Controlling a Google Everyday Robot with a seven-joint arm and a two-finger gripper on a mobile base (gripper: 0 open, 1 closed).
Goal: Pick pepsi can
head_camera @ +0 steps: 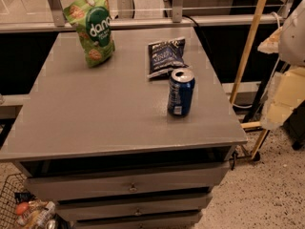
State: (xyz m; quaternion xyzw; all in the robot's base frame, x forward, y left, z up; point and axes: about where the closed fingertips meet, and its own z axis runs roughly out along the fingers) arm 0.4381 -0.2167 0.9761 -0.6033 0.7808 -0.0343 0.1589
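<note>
The pepsi can (180, 92) is dark blue with a silver top and a white patch near its base. It stands upright on the grey cabinet top (95, 113), right of the middle and near the right edge. My gripper (280, 101) shows as pale cream parts at the right edge of the view, beyond the cabinet's right side and well apart from the can. Nothing is in it that I can see.
A flat dark blue snack bag (165, 56) lies just behind the can. A green chip bag (92, 28) stands at the back left. A wooden pole (248, 46) leans at the right. A wire basket (19, 209) with items sits on the floor at the lower left.
</note>
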